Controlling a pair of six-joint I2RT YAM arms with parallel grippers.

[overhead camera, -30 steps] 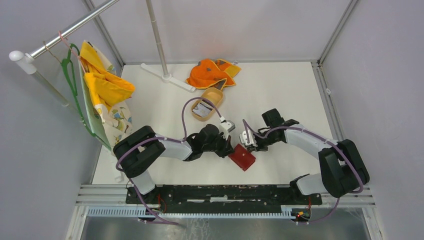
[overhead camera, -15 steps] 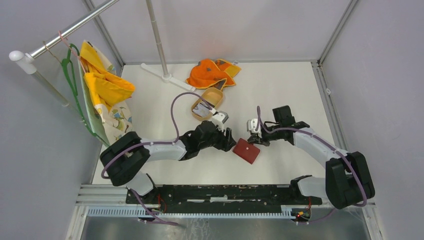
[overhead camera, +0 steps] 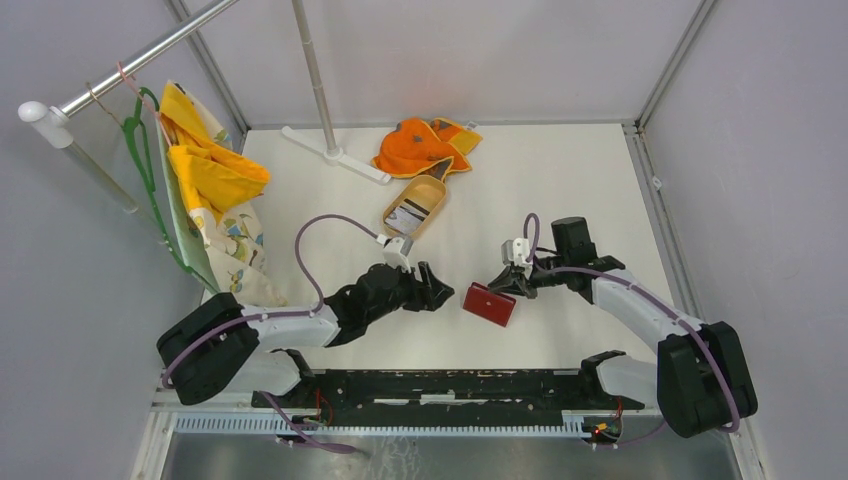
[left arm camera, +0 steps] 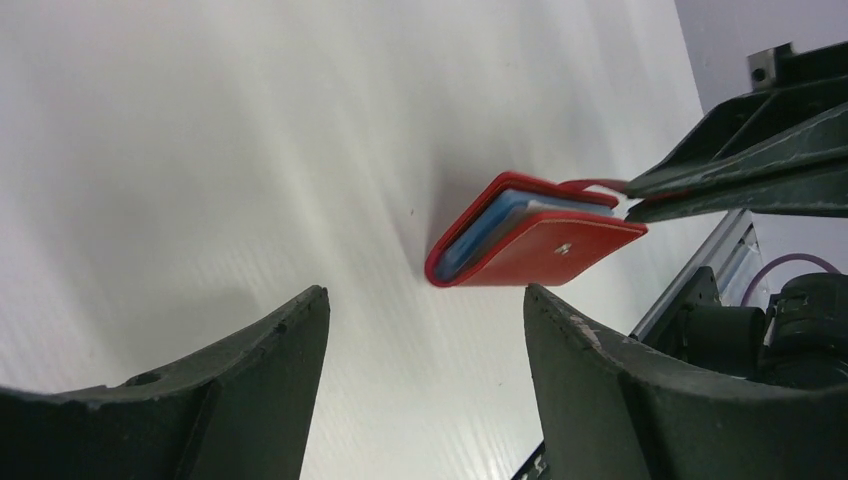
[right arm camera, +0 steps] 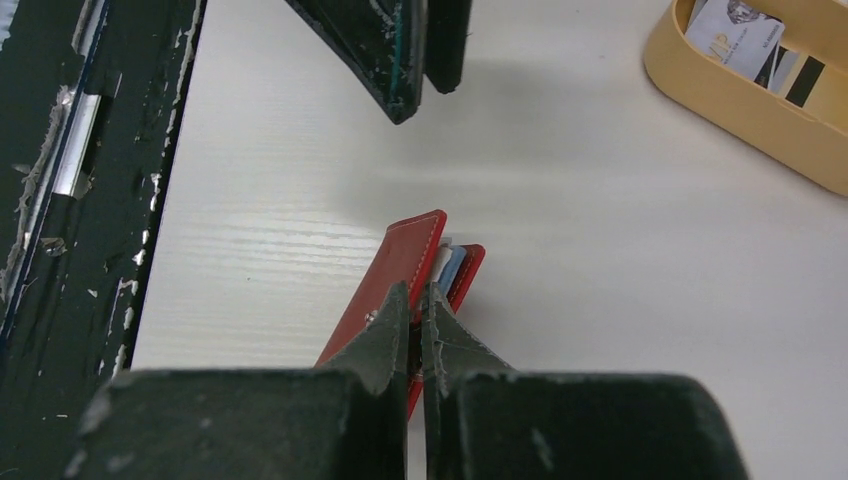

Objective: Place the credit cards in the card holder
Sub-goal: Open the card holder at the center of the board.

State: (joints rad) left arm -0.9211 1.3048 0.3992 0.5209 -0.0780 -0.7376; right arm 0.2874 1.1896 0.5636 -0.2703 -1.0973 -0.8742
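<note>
The red card holder is held up above the white table between my two grippers, folded, with pale blue lining at its edge. My right gripper is shut on its thin red flap from the right. Its dark fingers pinch that flap in the left wrist view. My left gripper stands open just left of the holder, apart from it, with only bare table between its jaws. Credit cards lie in the tan oval tray, white and grey with a dark stripe.
The tan oval tray stands behind the left gripper. An orange cloth lies at the back, beside a white pole stand. Yellow and patterned cloths hang at the left. A black rail runs along the near edge.
My left gripper has let go, opened and drawn back to the left, away from the card holder. The right gripper has stayed shut on the holder's flap and risen.
</note>
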